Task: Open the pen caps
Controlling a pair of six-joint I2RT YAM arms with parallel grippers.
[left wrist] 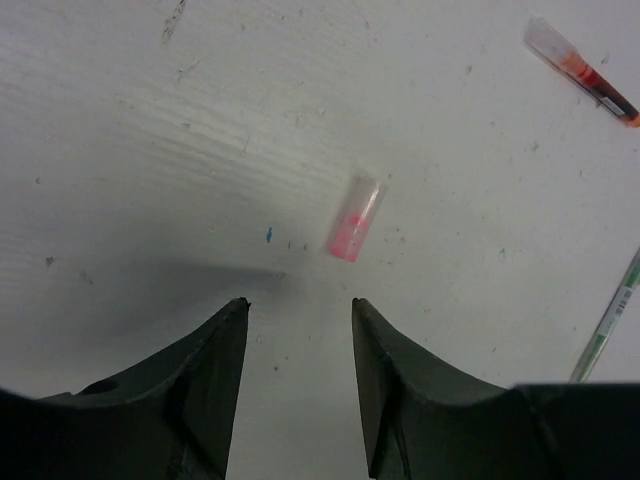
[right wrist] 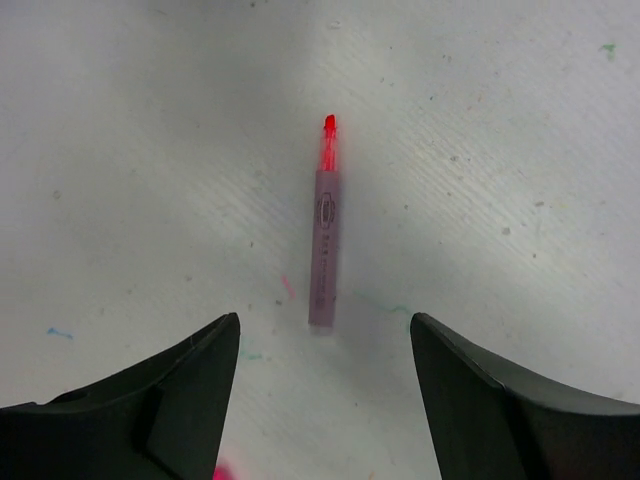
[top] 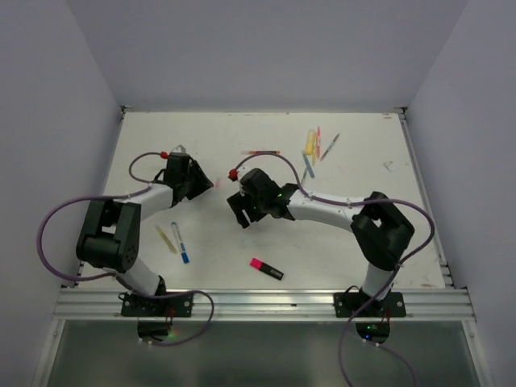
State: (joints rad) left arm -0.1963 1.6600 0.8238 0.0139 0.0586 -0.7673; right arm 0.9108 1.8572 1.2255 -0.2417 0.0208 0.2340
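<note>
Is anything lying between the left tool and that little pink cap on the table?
Nothing visible does. The left tool is open, and only bare table lies between it and the pink cap, which rests on its side just ahead.

Bright, even light falls on the white table (top: 242, 137). In the left wrist view a soft grey shadow lies on it, and the pink cap (left wrist: 355, 218) looks blurry. The pink pen (right wrist: 324, 235) looks a bit blurry too.

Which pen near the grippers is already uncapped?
The pale pink pen lying ahead of the right gripper: its red tip is bare. A loose pink cap lies before the left gripper.
</note>
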